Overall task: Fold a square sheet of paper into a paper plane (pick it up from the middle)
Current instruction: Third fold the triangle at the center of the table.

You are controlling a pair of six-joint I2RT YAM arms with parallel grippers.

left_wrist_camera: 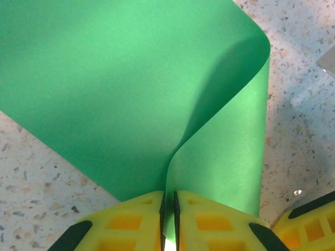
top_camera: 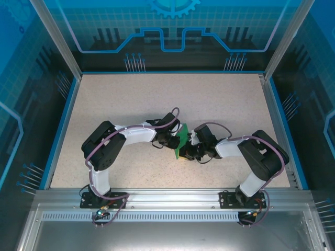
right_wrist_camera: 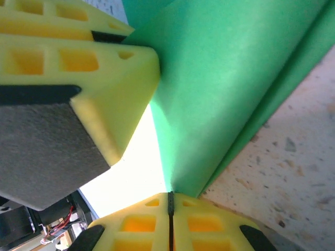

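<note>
The square sheet of paper (top_camera: 182, 139) is bright green and is held up off the table between both grippers at the centre. In the left wrist view the paper (left_wrist_camera: 104, 78) curls over in a loose bend, and its lower edge runs into my left gripper (left_wrist_camera: 168, 209), whose yellow fingers are slightly open around it. My right gripper (right_wrist_camera: 170, 197) is shut on another edge of the paper (right_wrist_camera: 235, 78), which rises steeply from its closed jaws. From above, the left gripper (top_camera: 170, 142) and the right gripper (top_camera: 189, 151) nearly touch each other.
The speckled beige table (top_camera: 157, 99) stretches far and to both sides of the grippers, bounded by a blue rim and an aluminium frame (top_camera: 167, 197) at the near edge. The left gripper's yellow fingers (right_wrist_camera: 78, 63) crowd close in the right wrist view.
</note>
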